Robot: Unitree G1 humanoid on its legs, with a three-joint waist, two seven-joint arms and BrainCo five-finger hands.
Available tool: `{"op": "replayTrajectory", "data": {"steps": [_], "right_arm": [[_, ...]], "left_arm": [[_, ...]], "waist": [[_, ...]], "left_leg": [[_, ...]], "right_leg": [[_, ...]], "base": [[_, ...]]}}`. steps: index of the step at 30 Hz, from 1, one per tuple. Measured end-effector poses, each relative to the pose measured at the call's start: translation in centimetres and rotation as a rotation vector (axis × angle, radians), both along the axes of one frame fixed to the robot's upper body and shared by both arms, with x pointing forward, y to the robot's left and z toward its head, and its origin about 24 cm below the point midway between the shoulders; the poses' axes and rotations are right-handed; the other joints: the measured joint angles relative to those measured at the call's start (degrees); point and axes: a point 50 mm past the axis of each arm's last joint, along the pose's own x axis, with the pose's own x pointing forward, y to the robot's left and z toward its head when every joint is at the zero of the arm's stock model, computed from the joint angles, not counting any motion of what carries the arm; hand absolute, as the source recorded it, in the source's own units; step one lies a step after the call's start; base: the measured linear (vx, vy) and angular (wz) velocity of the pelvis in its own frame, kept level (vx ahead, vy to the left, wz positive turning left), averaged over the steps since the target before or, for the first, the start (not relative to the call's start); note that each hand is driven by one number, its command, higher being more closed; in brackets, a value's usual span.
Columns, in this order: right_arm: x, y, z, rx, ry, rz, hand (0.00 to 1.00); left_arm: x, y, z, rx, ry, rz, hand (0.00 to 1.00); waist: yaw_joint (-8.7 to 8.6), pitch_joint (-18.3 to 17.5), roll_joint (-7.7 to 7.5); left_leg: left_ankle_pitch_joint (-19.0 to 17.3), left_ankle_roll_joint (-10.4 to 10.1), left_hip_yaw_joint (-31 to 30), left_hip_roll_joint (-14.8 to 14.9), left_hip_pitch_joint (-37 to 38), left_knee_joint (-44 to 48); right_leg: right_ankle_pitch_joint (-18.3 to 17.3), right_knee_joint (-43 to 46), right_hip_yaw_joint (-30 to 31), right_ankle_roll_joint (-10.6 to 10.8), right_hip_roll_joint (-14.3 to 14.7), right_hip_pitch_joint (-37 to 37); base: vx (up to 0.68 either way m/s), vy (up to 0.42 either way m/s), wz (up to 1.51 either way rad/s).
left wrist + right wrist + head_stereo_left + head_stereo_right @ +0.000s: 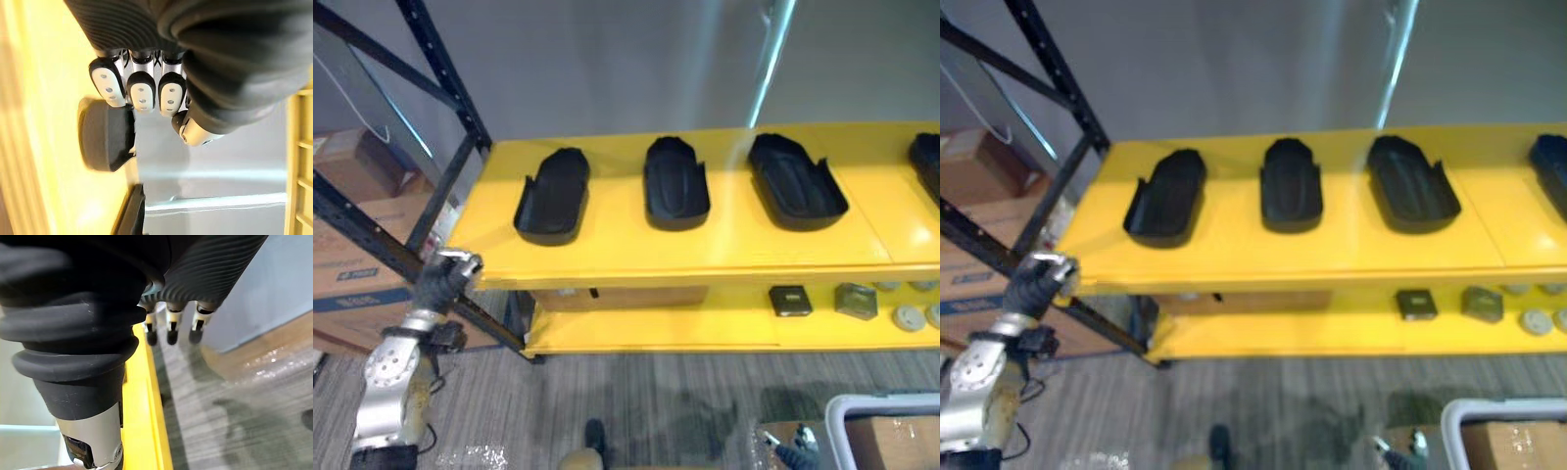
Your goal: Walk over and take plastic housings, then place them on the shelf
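Three black plastic housings lie in a row on the yellow shelf (724, 245): one at the left (553, 195), one in the middle (674, 182) and one to the right (796, 180). Part of a fourth housing (928, 162) shows at the right edge. My left hand (445, 279) hangs by the shelf's front left corner with its fingers (142, 90) curled and nothing in them; the left housing (105, 142) lies on the shelf past them. My right hand (798, 452) is low at the bottom right, fingers (171, 330) relaxed and empty, beside the shelf's yellow edge (144, 421).
The lower yellow shelf holds a dark square part (790, 300), a grey-green block (855, 301) and round discs (907, 316). Black rack uprights (440, 69) stand at the left, with cardboard boxes (352, 255) behind. A white bin (886, 406) sits on the floor at the lower right.
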Motion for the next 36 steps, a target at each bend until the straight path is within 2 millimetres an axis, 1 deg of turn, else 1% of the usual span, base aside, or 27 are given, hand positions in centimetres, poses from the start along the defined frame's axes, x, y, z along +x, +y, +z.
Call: {"op": "replayTrajectory", "data": {"steps": [2,3,6,7,9,11,13,15,17,18,20,22,25,27,29,31,33,36], "right_arm": [[0.5,0.1,0.1,0.003,-0.010,0.007,0.00],[0.6,0.1,0.1,0.006,-0.013,0.011,0.00],[0.8,0.3,-0.1,0.016,-0.011,0.022,0.00],[0.8,0.3,-0.1,0.016,-0.012,0.023,0.00],[0.8,0.4,-0.1,0.016,-0.015,0.028,0.00],[0.9,0.6,-0.1,0.019,-0.017,0.033,0.00],[0.7,0.7,-0.2,0.022,-0.011,0.031,0.00],[0.7,0.7,-0.2,0.023,-0.008,0.030,0.00],[0.9,0.7,-0.1,0.023,-0.015,0.033,0.00],[1.0,0.7,-0.1,0.023,-0.017,0.034,0.00],[1.1,1.0,-0.2,0.025,-0.015,0.054,0.00],[1.4,1.2,-0.1,0.027,-0.017,0.072,0.00],[2.9,1.1,0.3,0.022,-0.054,0.087,0.00],[3.3,1.1,0.4,0.021,-0.065,0.091,0.00],[3.5,1.1,0.5,0.021,-0.071,0.092,0.00],[3.6,1.0,0.5,0.019,-0.074,0.094,0.00],[3.7,0.9,0.6,0.016,-0.074,0.096,0.00],[3.9,0.8,0.7,0.012,-0.083,0.099,0.00]], "left_arm": [[0.2,-0.5,-0.6,-0.026,0.027,-0.026,1.00],[0.4,-1.1,-1.1,-0.043,0.049,-0.045,1.00],[1.0,-2.4,-2.5,-0.070,0.105,-0.071,1.00],[1.1,-2.6,-2.7,-0.075,0.112,-0.074,1.00],[1.6,-3.4,-3.5,-0.127,0.124,-0.049,1.00],[1.9,-3.5,-3.9,-0.146,0.135,-0.026,1.00],[2.5,-3.7,-4.0,-0.143,0.144,-0.017,1.00],[3.3,-4.0,-3.8,-0.138,0.139,-0.012,1.00],[3.6,-3.9,-3.6,-0.139,0.130,-0.003,1.00],[3.9,-3.8,-3.4,-0.139,0.118,0.004,1.00],[4.2,-3.8,-3.0,-0.136,0.093,0.014,1.00],[4.4,-3.8,-2.8,-0.130,0.077,0.021,1.00],[5.5,-4.1,-1.8,-0.117,0.041,0.042,1.00],[5.7,-4.0,-1.5,-0.096,0.033,0.069,1.00],[6.0,-4.0,-1.0,-0.098,0.016,0.089,1.00],[6.6,-4.1,0.1,-0.103,-0.030,0.109,1.00],[6.9,-4.1,0.7,-0.106,-0.059,0.119,1.00],[7.1,-4.0,1.2,-0.112,-0.076,0.148,1.00]], "waist": [[-0.61,0.36,-0.32],[-0.88,0.45,-0.48],[-1.14,0.73,-0.90],[-1.16,0.79,-0.99],[-1.84,0.88,-1.15],[-2.53,1.05,-1.42],[-2.71,1.27,-1.80],[-2.76,1.66,-2.47],[-2.79,1.93,-2.94],[-2.79,2.03,-3.12],[-2.92,2.14,-3.28],[-2.91,2.26,-3.22],[-2.98,3.61,-2.94],[-3.29,3.71,-2.93],[-4.11,4.27,-2.94],[-4.53,5.57,-2.85],[-4.67,6.33,-2.78],[-4.81,6.46,-2.74]], "left_leg": [[0.00,0.00,0.08,0.00,-0.01,0.00],[-0.01,-0.01,0.14,0.01,0.04,0.00],[-0.16,-0.22,1.03,0.33,0.58,-0.03],[-0.17,-0.22,1.41,0.42,0.65,-0.03],[-0.33,-0.37,1.67,0.68,0.66,-0.04],[-0.36,-0.39,1.91,0.86,0.67,-0.04],[-0.37,-0.40,2.32,1.04,0.74,-0.04],[-0.45,-0.40,2.68,1.11,0.80,-0.04],[-0.59,-0.47,3.13,1.16,0.76,-0.03],[-0.69,-0.54,3.35,1.15,0.76,-0.03],[-0.74,-0.58,3.43,1.11,0.76,-0.02],[-0.74,-0.59,3.44,1.13,0.76,-0.02],[-0.73,-0.59,4.27,1.29,0.71,-0.02],[-0.73,-0.58,4.92,1.32,0.43,-0.01],[-0.74,-0.58,4.98,1.29,0.32,-0.01],[-0.73,-0.58,5.15,1.34,0.35,0.00],[-0.73,-0.58,5.28,1.34,0.32,0.00],[-0.73,-0.58,5.61,1.38,-0.31,0.03]], "right_leg": [[-0.18,0.09,0.05,-0.32,0.02,-0.04],[-0.25,0.27,0.08,-0.44,0.03,-0.03],[-0.36,0.38,0.35,-0.63,0.16,0.01],[-0.36,0.38,0.50,-0.64,0.20,-0.06],[-0.37,0.40,0.99,-0.65,0.36,-0.34],[-0.38,0.49,1.40,-0.67,0.46,-0.61],[-0.54,0.50,1.67,-0.94,0.52,-0.79],[-0.54,0.59,1.98,-0.94,0.51,-1.03],[-0.53,0.78,2.79,-0.92,0.51,-1.58],[-0.30,0.83,3.03,-0.53,0.47,-1.74],[-0.30,0.83,3.07,-0.53,0.44,-1.77],[-0.31,0.84,3.08,-0.53,0.46,-1.77],[-0.27,1.08,3.65,-0.47,0.47,-2.38],[-0.22,1.33,4.54,-0.39,0.40,-3.32],[-0.22,1.53,4.66,-0.39,0.35,-3.55],[-0.21,1.57,4.88,-0.38,0.37,-3.68],[-0.21,1.57,5.00,-0.38,0.36,-3.78],[-0.21,1.69,5.43,-0.38,0.37,-4.67]], "base": [[0.02,-0.017,0.00],[0.00,0.000,0.00],[0.00,-0.012,-0.08],[-0.02,-0.013,-0.15],[-0.04,-0.015,-0.11],[-0.04,-0.009,-0.10],[-0.02,-0.007,-0.09],[-0.02,-0.007,-0.07],[0.00,0.000,-0.12],[0.02,0.000,-0.11],[0.03,-0.007,-0.02],[0.00,0.000,0.00],[-0.02,-0.001,-0.09],[-0.01,0.010,-0.19],[0.00,0.009,-0.07],[-0.01,0.003,-0.04],[0.00,0.002,-0.02],[0.01,0.003,-0.04]]}}
